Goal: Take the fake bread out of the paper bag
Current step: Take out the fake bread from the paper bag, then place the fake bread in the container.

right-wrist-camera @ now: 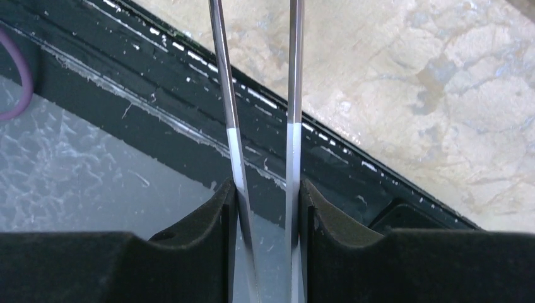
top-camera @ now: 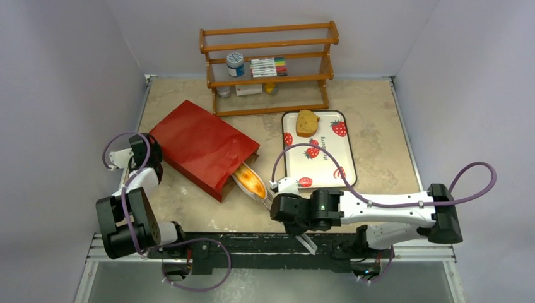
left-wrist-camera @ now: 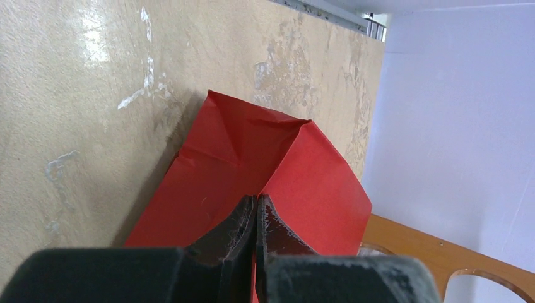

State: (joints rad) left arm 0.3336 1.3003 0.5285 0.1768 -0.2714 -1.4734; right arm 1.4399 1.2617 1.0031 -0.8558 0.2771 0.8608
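Fake bread (top-camera: 250,180), an orange-brown loaf, sticks halfway out of the mouth of the paper bag (top-camera: 202,148). The bag lies flat on the left of the table (top-camera: 378,126). Its long axis runs diagonally, with the closed bottom far and left and the open mouth near and right, and the loaf points the same way. The left gripper (left-wrist-camera: 256,203) is pinched together on a fold at the bag's closed end. The right gripper (right-wrist-camera: 265,211) is clamped on the two arms of metal tongs (right-wrist-camera: 293,95), near the table's near edge and just right of the loaf. To the right sits a strawberry tray (top-camera: 328,161) carrying another bread piece (top-camera: 307,123).
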